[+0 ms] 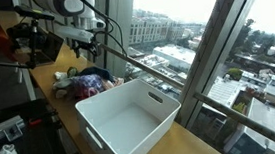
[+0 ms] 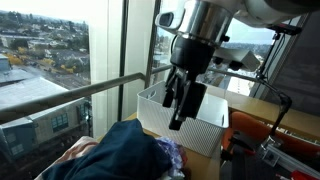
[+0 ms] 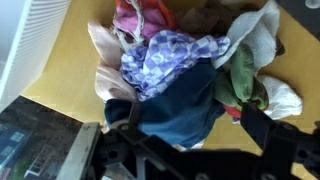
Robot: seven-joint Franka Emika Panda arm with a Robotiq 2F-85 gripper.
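Above the clothes [image 3: 175, 80] I hold the gripper [image 2: 178, 112] wide and empty; bin [image 1: 148, 134] just beside, table [image 3: 55, 75] edge close by the window [image 2: 60, 60].

The bench [image 1: 49, 75] is a long top of yellow-brown colour, and it runs along the window. Below the claw [image 2: 183, 112] a pile of clothes [image 3: 180, 70] lies on it, with dark blue, purple patterned, pink and green pieces. Behind the claw in an exterior view, close beside the pile, stands a white plastic basket [image 2: 212, 130].
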